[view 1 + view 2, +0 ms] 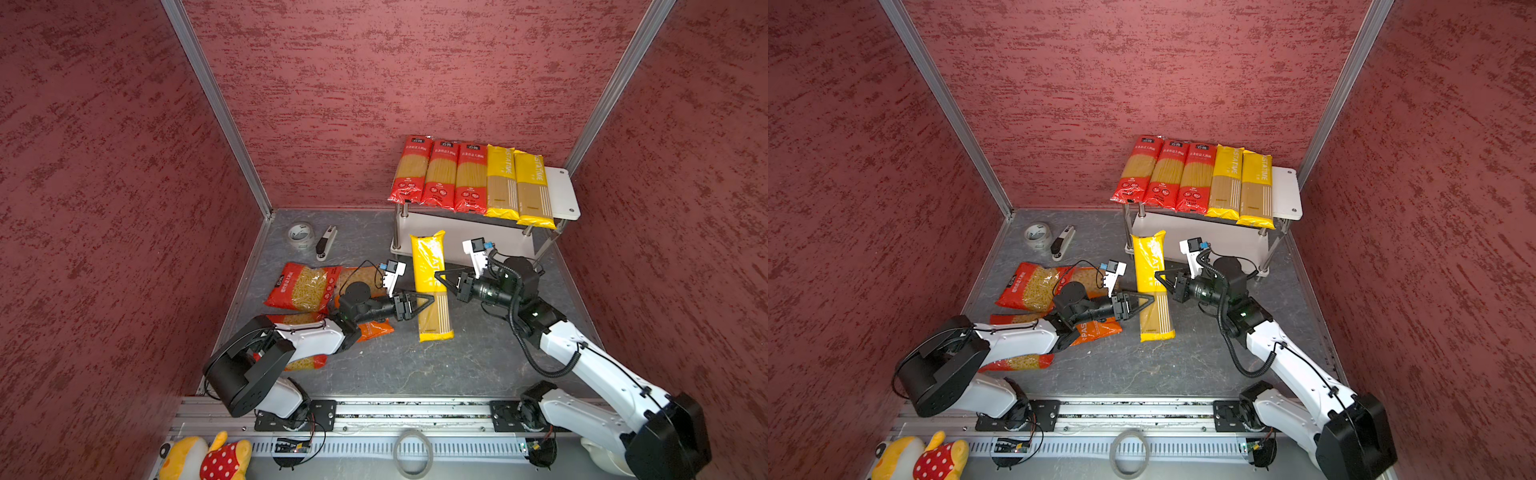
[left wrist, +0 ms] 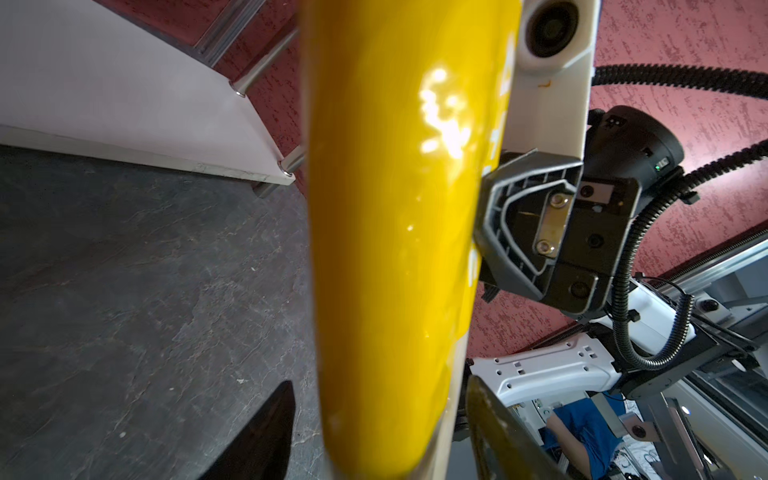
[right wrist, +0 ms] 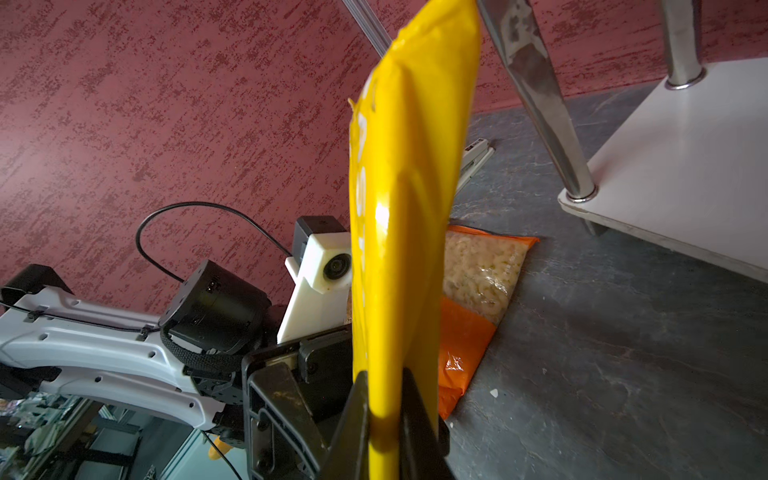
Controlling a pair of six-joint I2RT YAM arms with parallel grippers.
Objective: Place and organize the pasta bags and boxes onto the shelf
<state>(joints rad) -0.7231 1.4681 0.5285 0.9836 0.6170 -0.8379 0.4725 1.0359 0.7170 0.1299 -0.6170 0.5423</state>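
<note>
Three red spaghetti packs [image 1: 442, 176] and two yellow packs [image 1: 517, 185] lie side by side on the top tier of the shelf [image 1: 561, 191]; the third yellow pack [image 1: 426, 262] hangs above the desk [image 1: 415, 365] just in front of it, pinched in the closed right gripper [image 3: 386, 399]; the left gripper [image 1: 430, 298] straddles it loosely, with a gap showing on one side; three short-pasta bags [image 1: 301, 286] lie on the desk by the left arm; by my judgement, just over half is done.

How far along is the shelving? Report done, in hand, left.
Done: three red spaghetti packs and two yellow ones lie atop the shelf. In hand: the third yellow pack, pinched by the right hand, left hand open around it. Left: the orange pack and two red short-pasta packs on the table.
</note>
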